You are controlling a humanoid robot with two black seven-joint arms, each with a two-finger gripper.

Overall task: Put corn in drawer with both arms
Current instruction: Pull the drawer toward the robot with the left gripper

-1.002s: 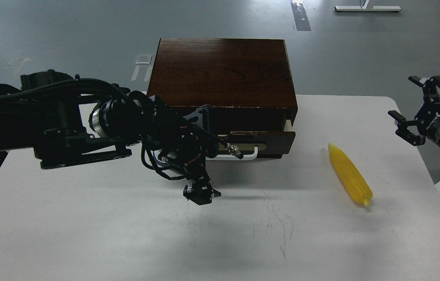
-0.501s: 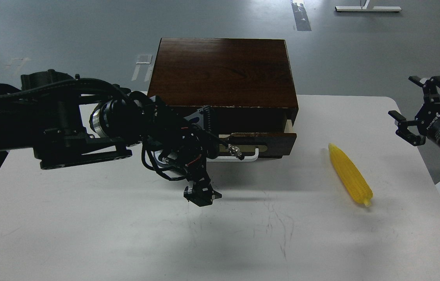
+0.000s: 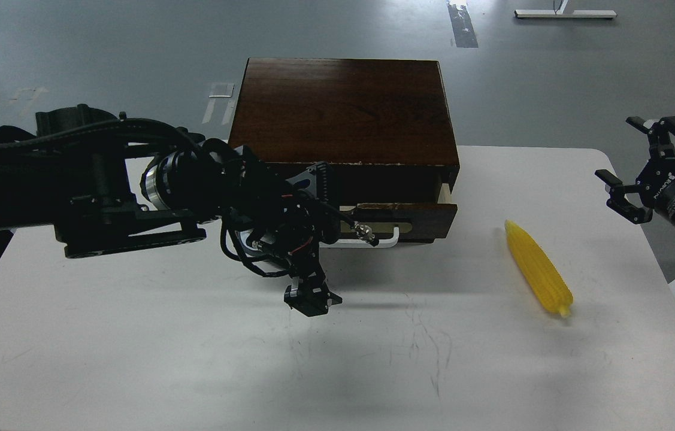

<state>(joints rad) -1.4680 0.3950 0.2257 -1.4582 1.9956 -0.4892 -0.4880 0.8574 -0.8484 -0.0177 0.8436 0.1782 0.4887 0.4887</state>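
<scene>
Corn (image 3: pixel 538 268) lies right of drawer (image 3: pixel 409 217), apart, unobstructed.

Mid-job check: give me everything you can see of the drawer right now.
The drawer is a shallow dark-brown wooden one, pulled out slightly from the front of the box, with a strip of its pale side showing at the right. Its front has a chipped top edge and a white bar handle on a brass-coloured plate. The left arm's wrist and cables cover the front's left part; whether anything grips the handle cannot be told. The inside is not visible.
</scene>
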